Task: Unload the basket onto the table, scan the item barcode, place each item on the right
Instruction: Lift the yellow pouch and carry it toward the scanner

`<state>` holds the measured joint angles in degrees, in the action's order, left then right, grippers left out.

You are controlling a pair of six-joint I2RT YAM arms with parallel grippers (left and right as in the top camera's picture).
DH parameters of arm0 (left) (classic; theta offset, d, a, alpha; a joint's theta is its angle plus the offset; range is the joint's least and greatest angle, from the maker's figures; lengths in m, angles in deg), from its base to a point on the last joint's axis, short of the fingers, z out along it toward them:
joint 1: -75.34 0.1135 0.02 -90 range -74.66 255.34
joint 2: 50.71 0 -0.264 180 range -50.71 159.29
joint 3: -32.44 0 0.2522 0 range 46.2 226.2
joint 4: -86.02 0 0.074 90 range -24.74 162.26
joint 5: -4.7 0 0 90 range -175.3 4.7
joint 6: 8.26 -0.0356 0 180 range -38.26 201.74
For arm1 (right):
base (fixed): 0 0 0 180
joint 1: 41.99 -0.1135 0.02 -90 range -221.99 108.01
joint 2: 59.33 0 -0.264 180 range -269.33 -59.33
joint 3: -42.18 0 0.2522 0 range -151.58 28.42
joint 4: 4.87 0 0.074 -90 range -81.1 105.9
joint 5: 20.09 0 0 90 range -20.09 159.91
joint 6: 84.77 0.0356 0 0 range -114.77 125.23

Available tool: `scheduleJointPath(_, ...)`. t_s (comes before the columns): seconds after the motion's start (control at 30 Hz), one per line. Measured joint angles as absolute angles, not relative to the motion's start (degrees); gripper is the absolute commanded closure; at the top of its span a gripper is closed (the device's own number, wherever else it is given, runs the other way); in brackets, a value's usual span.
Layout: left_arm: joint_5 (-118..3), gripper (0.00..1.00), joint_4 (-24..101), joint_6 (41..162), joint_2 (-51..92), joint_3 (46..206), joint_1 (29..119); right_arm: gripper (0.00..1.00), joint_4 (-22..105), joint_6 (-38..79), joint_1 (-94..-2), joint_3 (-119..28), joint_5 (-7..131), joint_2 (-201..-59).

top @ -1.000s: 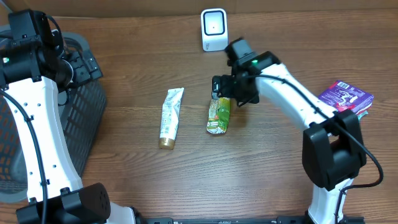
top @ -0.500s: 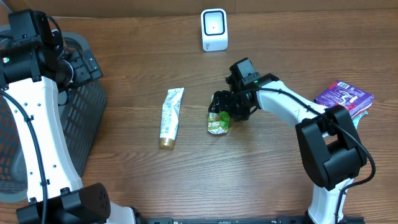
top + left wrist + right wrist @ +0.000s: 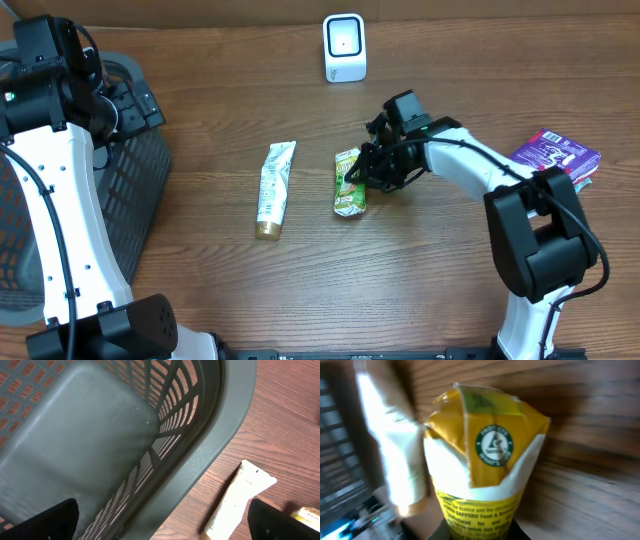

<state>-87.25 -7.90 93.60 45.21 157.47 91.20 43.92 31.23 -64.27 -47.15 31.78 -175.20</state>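
The right pincer (image 3: 368,172) is reaching in from the right and closing its jaws on the pouch (image 3: 349,190), gripping it along the upper right edge. The pouch is sitting directly at the tips of this pincer, on the wooden table (image 3: 420,270). Its long axis is running from the near side of the table towards the far side, only slightly tilted. In the right wrist view the folded yellow end with the round green seal (image 3: 494,446) is pointing away from the pincer, while the end printed with dark text on yellow is pointing back towards the jaws. The rest of that view is coming out blurred.

Just beyond the pouch, on the side away from the pincer, a white tube (image 3: 273,188) is lying almost parallel to it. The white scanner (image 3: 344,47) is standing well apart from the pincer, at the far edge.

The left pincer (image 3: 165,520) is hanging with its fingers (image 3: 50,520) spread wide above the rim of the grey basket (image 3: 220,420).
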Motion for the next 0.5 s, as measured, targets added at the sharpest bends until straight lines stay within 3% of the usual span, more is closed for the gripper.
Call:
scheduleJointPath(0.17,-87.28,0.0,-7.9,93.62,45.21,157.47,91.2,0.94,35.51,28.87,-57.76,-47.17,8.85,-172.1)
scheduleJointPath(0.3,-87.28,0.0,-7.92,93.6,45.21,157.47,91.2,0.96,27.75,33.72,-52.36,-47.54,-8.07,-167.73)
scheduleJointPath(0.5,-87.25,0.0,-7.84,93.62,45.21,157.47,91.2,0.96,11.27,49.33,-50.61,-47.3,-15.13,-167.16)
